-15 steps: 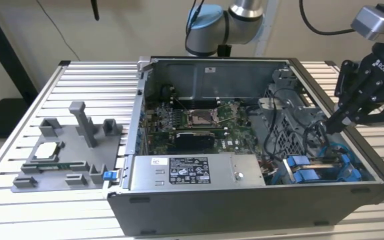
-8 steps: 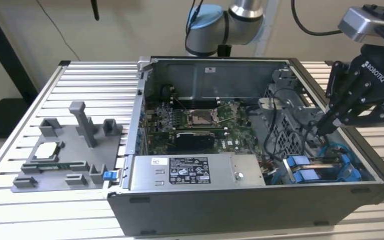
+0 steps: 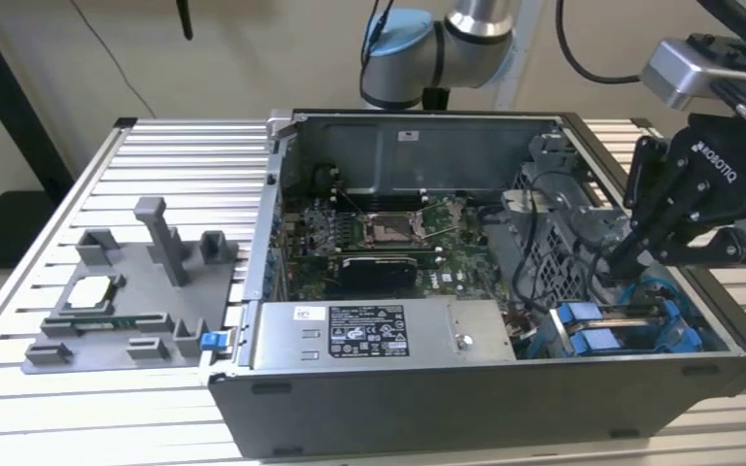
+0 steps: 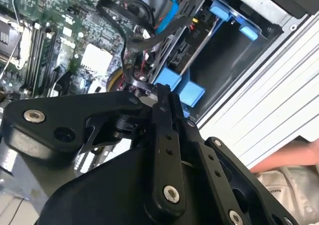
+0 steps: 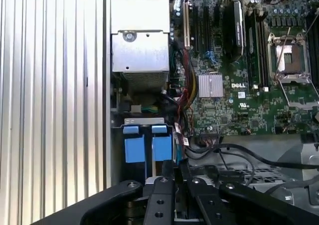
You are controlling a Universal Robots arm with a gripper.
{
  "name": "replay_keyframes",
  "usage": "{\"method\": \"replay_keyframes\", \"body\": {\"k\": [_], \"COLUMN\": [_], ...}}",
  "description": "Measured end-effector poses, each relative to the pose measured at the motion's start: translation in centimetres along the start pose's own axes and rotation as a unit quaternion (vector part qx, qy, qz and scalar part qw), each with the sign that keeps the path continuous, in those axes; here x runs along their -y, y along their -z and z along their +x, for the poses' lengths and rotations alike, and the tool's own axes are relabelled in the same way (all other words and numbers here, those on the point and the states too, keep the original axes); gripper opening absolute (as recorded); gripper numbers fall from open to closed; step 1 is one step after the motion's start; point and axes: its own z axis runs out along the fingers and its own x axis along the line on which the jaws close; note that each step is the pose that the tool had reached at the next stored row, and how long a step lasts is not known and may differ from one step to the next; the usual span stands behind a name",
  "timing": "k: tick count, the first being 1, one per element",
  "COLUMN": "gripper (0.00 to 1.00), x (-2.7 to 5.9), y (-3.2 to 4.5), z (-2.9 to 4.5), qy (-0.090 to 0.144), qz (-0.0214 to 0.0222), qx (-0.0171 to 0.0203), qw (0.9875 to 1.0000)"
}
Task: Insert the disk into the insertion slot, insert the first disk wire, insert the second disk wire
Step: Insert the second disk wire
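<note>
One black gripper (image 3: 622, 260) is seen lowered into the open computer case (image 3: 477, 398), at the exterior view's right, its fingertips down among the cables beside the grey perforated drive cage (image 3: 567, 218). In both wrist views the fingers (image 4: 163, 105) are drawn together, pressed almost flat against each other; what, if anything, is pinched between them cannot be told, though a black cable (image 4: 149, 40) is seen running right up to the tips in the second wrist view. The disk (image 4: 187, 53) is seated in the insertion slot (image 4: 227, 55) at the case's near right corner in the exterior view, its bright blue carrier frame (image 3: 613, 325) showing just below the gripper. In the first wrist view the frame's two blue tabs (image 5: 134, 147) are shown side by side just ahead of the fingertips. A blue wire (image 4: 172, 13) is seen sweeping down toward the disk's connector end in the second wrist view. The green motherboard (image 3: 387, 233) with its bare processor socket lies at the case's middle, and the grey power-supply box (image 3: 373, 335) with a dark label sits along the near wall. On the slatted aluminium table (image 3: 101, 408), at the exterior view's left, a grey fixture (image 3: 127, 301) is set out holding a processor chip (image 3: 90, 293)
</note>
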Motion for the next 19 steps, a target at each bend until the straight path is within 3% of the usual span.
{"method": "replay_keyframes", "body": {"k": [6,8,13,16,19], "gripper": [0.0,0.0,0.0,0.0,0.0], "x": [-0.53,-0.64,-0.75,-0.77,-0.75], "y": [-0.72,-0.88,-1.12,-1.24,-1.34], "z": [1.14,1.32,1.46,1.51,1.54], "qy": [0.001,0.002,0.004,0.006,0.009], "qz": [0.0096,0.0146,0.0303,0.0389,0.047], "qx": [0.0023,0.005,0.0201,0.0311,0.0449], "qw": [1.0,0.9999,0.9993,0.9987,0.9978]}}
